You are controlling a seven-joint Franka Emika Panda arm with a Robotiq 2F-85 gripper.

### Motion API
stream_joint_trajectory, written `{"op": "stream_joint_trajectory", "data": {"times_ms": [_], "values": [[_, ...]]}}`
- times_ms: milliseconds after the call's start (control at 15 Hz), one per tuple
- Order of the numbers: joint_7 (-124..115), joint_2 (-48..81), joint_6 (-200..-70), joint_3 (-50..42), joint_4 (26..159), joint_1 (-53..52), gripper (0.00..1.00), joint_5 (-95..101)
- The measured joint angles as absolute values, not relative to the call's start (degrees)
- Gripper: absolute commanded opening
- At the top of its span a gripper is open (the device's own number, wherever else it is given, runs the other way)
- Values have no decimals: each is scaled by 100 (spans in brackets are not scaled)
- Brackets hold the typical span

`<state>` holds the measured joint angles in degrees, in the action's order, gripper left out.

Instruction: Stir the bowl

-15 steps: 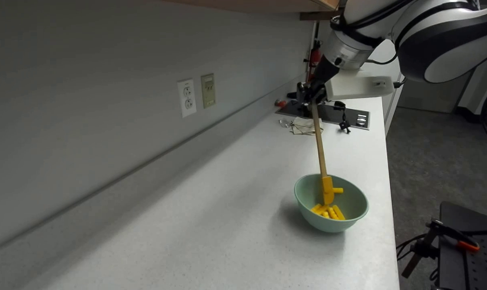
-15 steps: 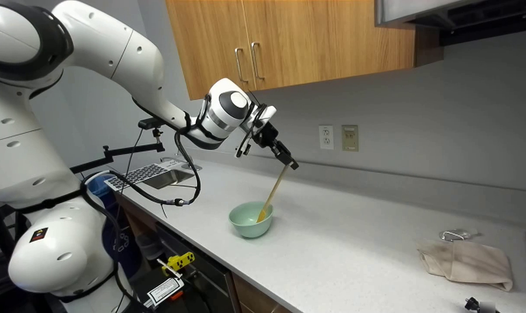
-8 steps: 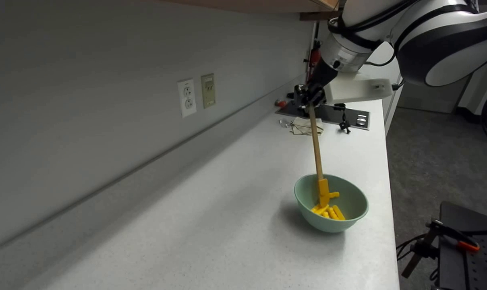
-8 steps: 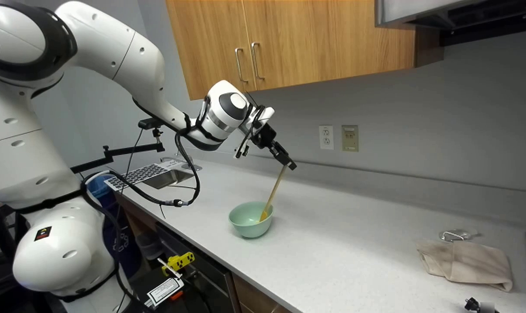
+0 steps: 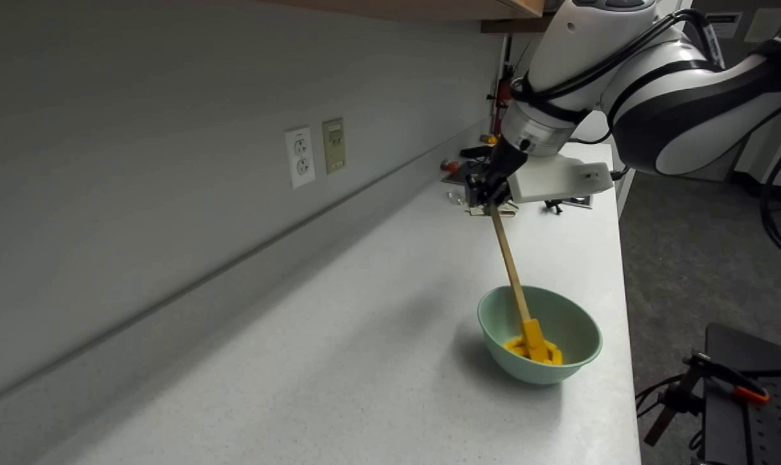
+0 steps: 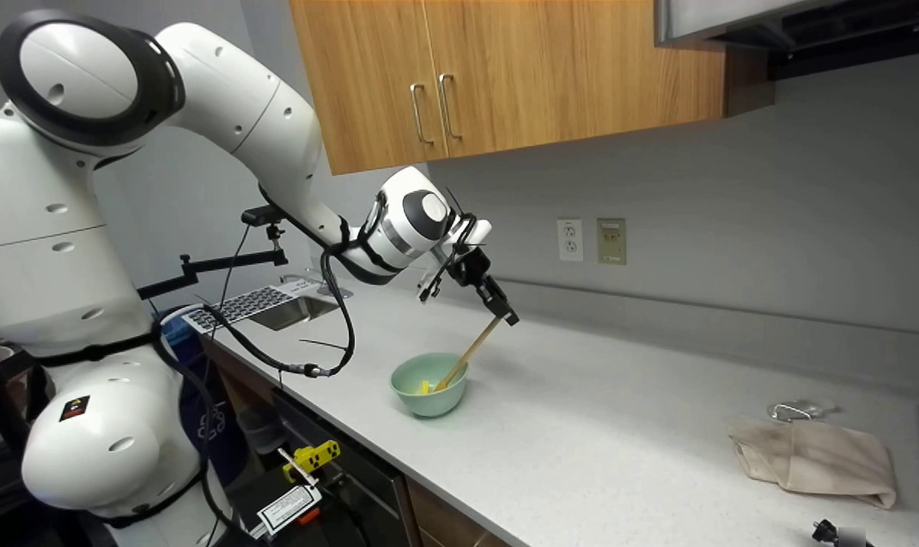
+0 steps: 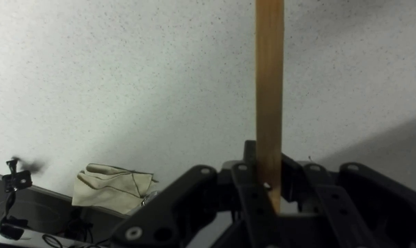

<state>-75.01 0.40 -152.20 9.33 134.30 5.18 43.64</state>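
Lowered, the pincer [image 5: 488, 195] gripping the spatula [image 5: 516, 284] partly hides cloth [image 5: 507, 210] in an exterior view.

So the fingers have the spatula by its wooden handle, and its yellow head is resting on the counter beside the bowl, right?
Not the last part: the yellow head is inside the bowl, down among the yellow pieces, as an exterior view shows. The fingers do hold the wooden handle.
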Motion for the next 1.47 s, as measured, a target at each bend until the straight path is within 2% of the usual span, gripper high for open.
{"op": "stream_joint_trajectory", "data": {"times_ms": [333,1000,1467], "values": [[-7551,186,-15314,927,13292,518,2,4182],[-8487,-122,-15136,1030,13059,485,2,6442],[-8672,-125,-15214,1210,13181,461,2,6239]]}}
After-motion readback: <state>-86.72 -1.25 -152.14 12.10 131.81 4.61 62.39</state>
